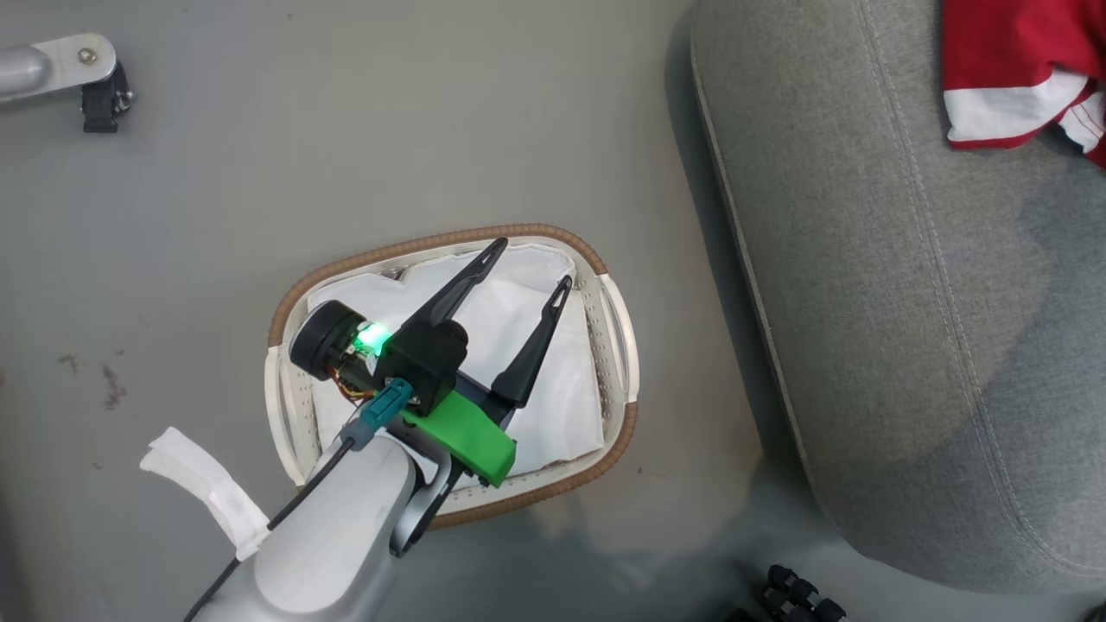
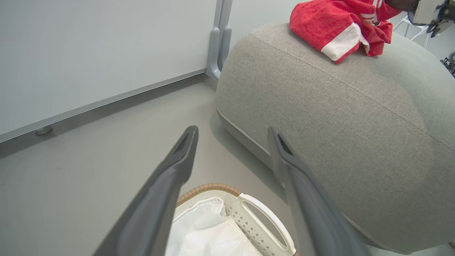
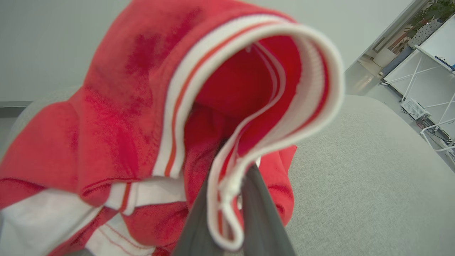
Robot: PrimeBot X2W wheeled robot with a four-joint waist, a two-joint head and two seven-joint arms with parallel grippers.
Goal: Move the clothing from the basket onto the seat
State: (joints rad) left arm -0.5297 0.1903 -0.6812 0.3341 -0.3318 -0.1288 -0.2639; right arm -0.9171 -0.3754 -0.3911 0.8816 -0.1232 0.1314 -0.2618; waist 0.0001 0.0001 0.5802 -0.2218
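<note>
The basket (image 1: 285,302) stands on the floor with its white liner (image 1: 553,406) showing inside. My left gripper (image 1: 533,265) hovers over it, open, with nothing between its fingers (image 2: 185,149). The basket's rim and handle (image 2: 263,220) lie below those fingers. To the right is the grey seat (image 1: 907,302), where red and white clothing (image 1: 1011,78) lies at the far edge. The same heap of clothing (image 2: 334,25) shows on top of the seat (image 2: 337,117). My right gripper (image 3: 236,181) is shut on the white-trimmed edge of a red garment (image 3: 142,106), held above the seat (image 3: 355,177).
A metal bracket with a black caster (image 1: 86,73) sits on the floor at the far left. A grey post (image 2: 218,42) stands against the wall beside the seat. Black knobs (image 1: 799,596) lie by the seat's near corner. A white folding frame (image 3: 426,71) stands beyond the seat.
</note>
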